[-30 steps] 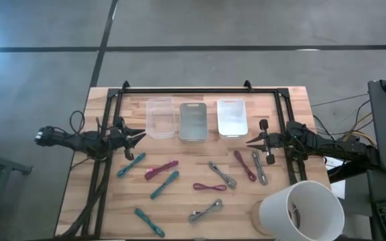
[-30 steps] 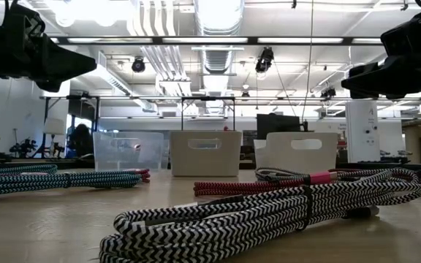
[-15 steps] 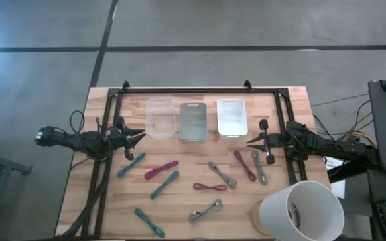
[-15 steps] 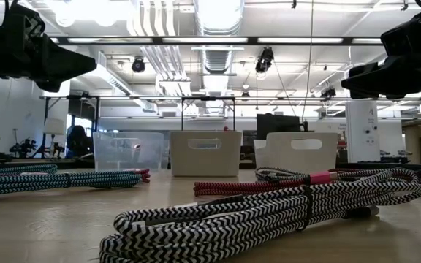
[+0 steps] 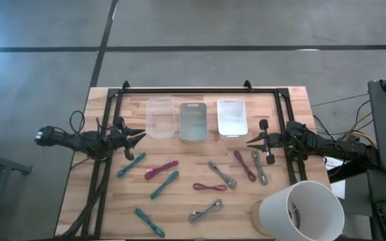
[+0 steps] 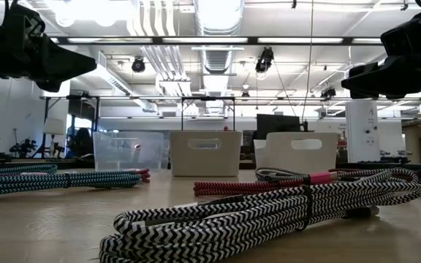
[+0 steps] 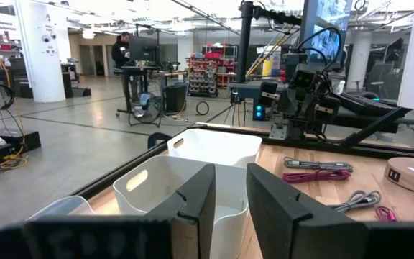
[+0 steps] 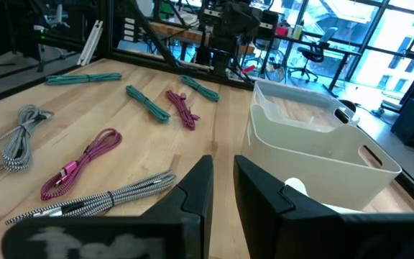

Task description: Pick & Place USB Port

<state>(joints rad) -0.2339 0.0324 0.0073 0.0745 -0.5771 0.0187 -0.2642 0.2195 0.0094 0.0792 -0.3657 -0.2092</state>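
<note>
High view: left gripper [image 5: 139, 136] hangs at the desk's [image 5: 179, 207] left edge, right gripper [image 5: 250, 141] at its right edge; each pair of fingers stands slightly parted, a narrow gap, holding nothing; three bins [image 5: 195, 120] sit between the two grippers, apparently empty; bundled USB cables [image 5: 210, 187] lie scattered on the desk, below and between the fingers, the nearest just beside the right fingers; judged: nothing placed yet, every cable left to pick.
</note>
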